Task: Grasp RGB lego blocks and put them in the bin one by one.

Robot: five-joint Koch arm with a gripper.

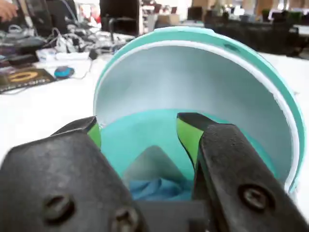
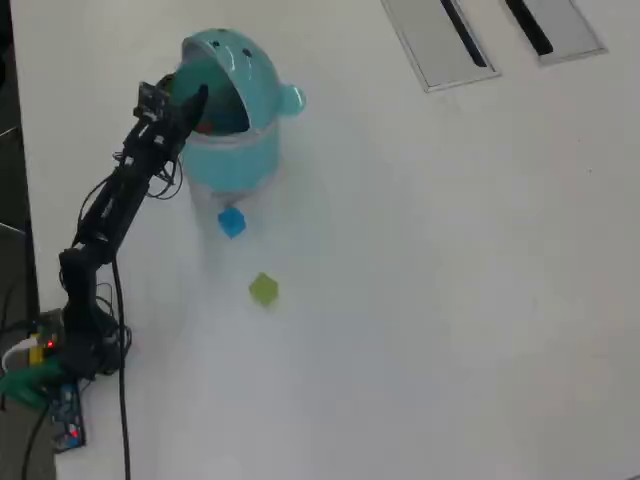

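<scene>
My gripper [image 1: 139, 121] is open, its green-padded jaws well apart with nothing between them. It hangs at the mouth of the light-teal bin [image 1: 193, 36], whose domed lid is flipped up behind it. In the overhead view the gripper [image 2: 195, 100] reaches into the opening of the bin [image 2: 240, 150] from the left. A reddish patch [image 2: 207, 125] shows inside the opening; I cannot tell what it is. The blue block [image 2: 231, 222] lies on the table just below the bin. The yellow-green block [image 2: 263, 289] lies a little further down and to the right.
Two flat grey slotted panels [image 2: 440, 40] [image 2: 555, 25] sit at the top right of the white table. The arm's base [image 2: 60, 350] and its wiring stand at the left edge. Cables and clutter [image 1: 72, 43] lie beyond the table in the wrist view.
</scene>
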